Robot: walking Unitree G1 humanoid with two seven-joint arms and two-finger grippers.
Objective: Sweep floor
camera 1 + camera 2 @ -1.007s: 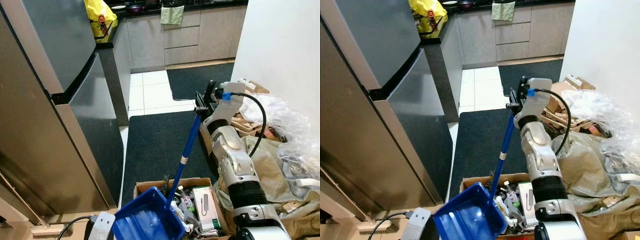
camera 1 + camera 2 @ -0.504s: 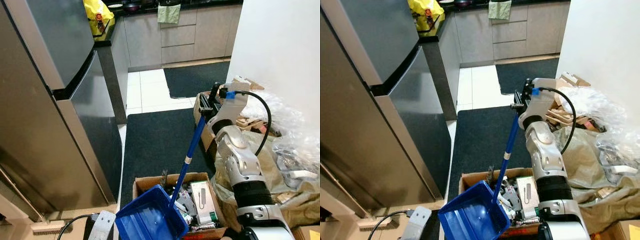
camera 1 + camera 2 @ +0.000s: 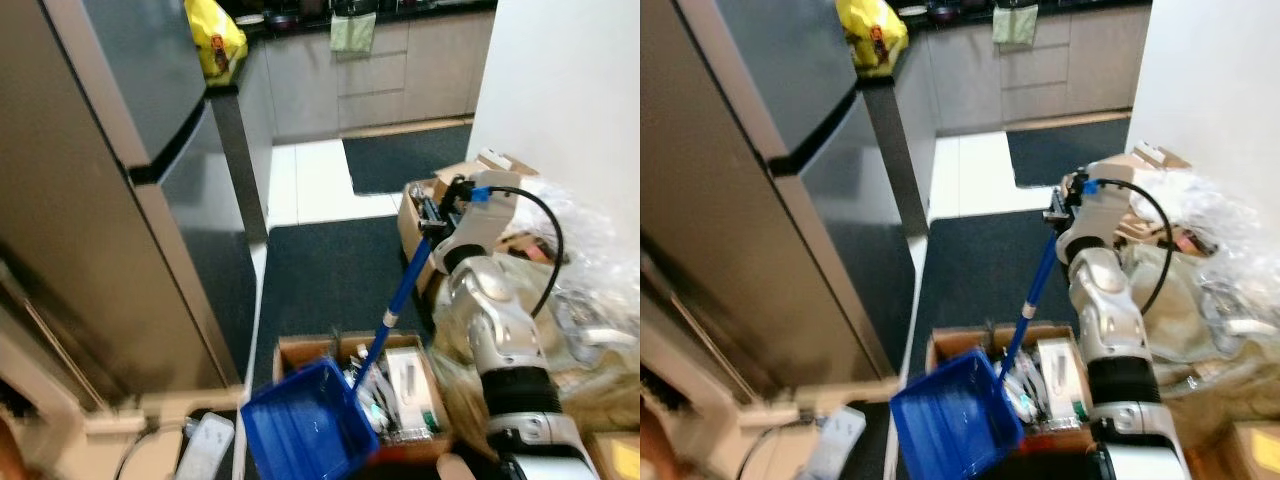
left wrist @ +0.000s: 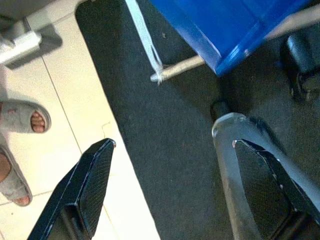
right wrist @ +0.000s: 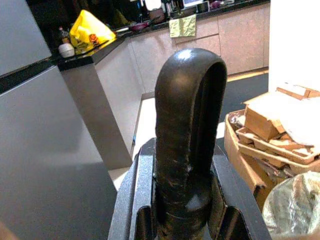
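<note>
My right gripper (image 3: 432,212) is raised before me, shut on the black loop grip (image 5: 190,125) at the top of a long blue handle (image 3: 400,300). The handle slopes down to a blue dustpan (image 3: 305,435), which hangs low over the near edge of a cardboard box (image 3: 300,350). In the left wrist view my left gripper (image 4: 172,150) is open with nothing between its fingers (image 4: 95,175). It hangs low above a dark mat (image 4: 165,135), with the dustpan's corner (image 4: 235,30) just beyond.
A tall steel fridge (image 3: 100,200) takes up the left side. The cardboard box holds several loose odds and ends. Plastic bags and cartons (image 3: 590,260) pile up against the white wall on the right. A person's slippered feet (image 4: 25,117) stand on pale tiles. A dark mat (image 3: 320,280) runs ahead toward the kitchen.
The whole picture has shifted and blurred, so the camera has moved. My right gripper keeps its hold on the handle, and the dustpan hangs much as before.
</note>
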